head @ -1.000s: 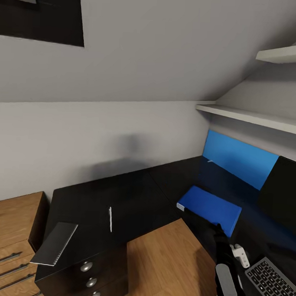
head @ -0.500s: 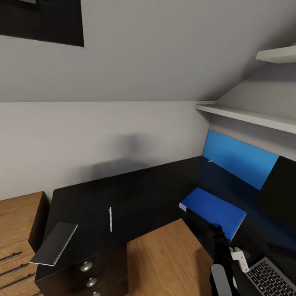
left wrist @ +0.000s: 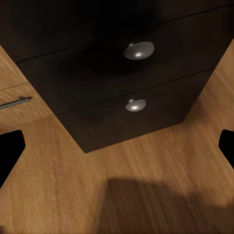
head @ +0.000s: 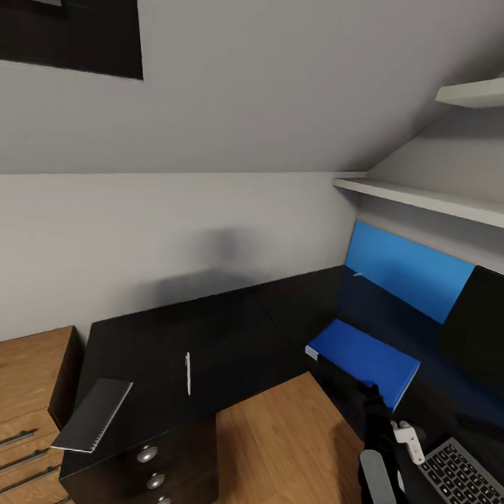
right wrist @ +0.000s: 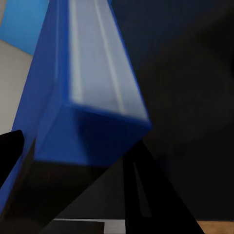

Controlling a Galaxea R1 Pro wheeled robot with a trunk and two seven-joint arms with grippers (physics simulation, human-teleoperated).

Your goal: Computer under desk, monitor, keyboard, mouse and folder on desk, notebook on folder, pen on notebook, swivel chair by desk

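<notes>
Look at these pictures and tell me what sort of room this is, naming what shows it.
Probably a home office corner in an attic-style room. A black L-shaped desk carries a keyboard, a monitor, a blue folder, a notebook and a pen; the ceiling slopes above wall shelves.

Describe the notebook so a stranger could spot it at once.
Start at the black L-shaped desk and follow its wing toward the wooden drawer cabinet. At that end's front corner, above the round drawer knobs, lies the notebook, overhanging the edge. It is flat, grey and rectangular, unlike the slim pale pen nearby.
</notes>
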